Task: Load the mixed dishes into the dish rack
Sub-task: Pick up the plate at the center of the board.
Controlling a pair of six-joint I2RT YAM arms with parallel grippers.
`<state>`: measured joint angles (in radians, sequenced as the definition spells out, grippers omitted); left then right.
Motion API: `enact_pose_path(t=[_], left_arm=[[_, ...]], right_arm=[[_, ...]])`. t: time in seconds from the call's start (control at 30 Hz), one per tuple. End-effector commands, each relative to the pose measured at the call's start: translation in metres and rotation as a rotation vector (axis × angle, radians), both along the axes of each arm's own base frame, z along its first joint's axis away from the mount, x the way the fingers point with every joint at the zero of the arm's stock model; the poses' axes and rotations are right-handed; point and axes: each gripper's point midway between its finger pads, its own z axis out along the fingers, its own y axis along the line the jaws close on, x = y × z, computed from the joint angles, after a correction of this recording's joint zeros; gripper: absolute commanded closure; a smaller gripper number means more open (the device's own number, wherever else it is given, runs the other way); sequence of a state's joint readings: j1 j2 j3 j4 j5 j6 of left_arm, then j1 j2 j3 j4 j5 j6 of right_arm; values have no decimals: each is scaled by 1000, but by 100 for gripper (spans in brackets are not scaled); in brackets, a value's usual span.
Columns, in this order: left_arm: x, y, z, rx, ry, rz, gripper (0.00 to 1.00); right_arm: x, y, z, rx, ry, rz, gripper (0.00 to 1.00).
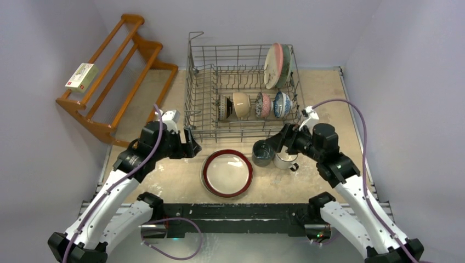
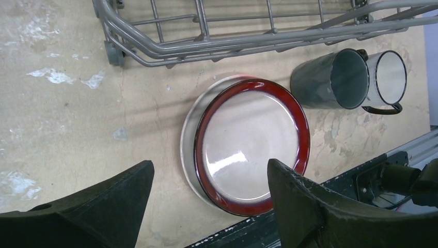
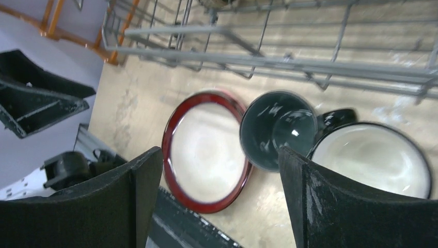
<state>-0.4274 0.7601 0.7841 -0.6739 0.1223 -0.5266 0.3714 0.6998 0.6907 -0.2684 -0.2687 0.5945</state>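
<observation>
The grey wire dish rack (image 1: 200, 87) stands at the back centre. Two large plates (image 1: 277, 66) stand upright in its far right corner, and several small bowls (image 1: 241, 105) sit on edge along its front row. On the table in front lie a red-rimmed plate with a pale centre (image 1: 227, 173) (image 2: 251, 144) (image 3: 206, 152), a dark teal mug (image 1: 263, 153) (image 2: 330, 80) (image 3: 279, 129) and a white mug (image 1: 285, 160) (image 2: 390, 77) (image 3: 372, 157). My left gripper (image 1: 189, 147) (image 2: 210, 165) hovers open to the plate's left. My right gripper (image 1: 277, 141) (image 3: 219, 152) hangs open above the mugs, holding nothing.
A brown wooden slatted shelf (image 1: 109, 76) leans at the back left with a small box (image 1: 82, 76) on it. The rack's front rail (image 2: 232, 44) (image 3: 268, 62) runs close behind the plate and mugs. A black rail (image 1: 236, 211) edges the table's near side.
</observation>
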Motion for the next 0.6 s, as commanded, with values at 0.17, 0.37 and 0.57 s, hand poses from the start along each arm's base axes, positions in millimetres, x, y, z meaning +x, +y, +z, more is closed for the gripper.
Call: enact_pose_path(t=[0.17, 0.37, 0.57], left_arm=[[-19, -41, -27, -9, 89, -16, 26], [-27, -44, -57, 55, 134, 2, 28], [-29, -47, -87, 86, 178, -8, 32]], right_arm=[[-35, 54, -38, -9, 159, 77, 18], [-54, 71, -66, -67, 239, 107, 21], [-73, 86, -87, -106, 292, 104, 25]])
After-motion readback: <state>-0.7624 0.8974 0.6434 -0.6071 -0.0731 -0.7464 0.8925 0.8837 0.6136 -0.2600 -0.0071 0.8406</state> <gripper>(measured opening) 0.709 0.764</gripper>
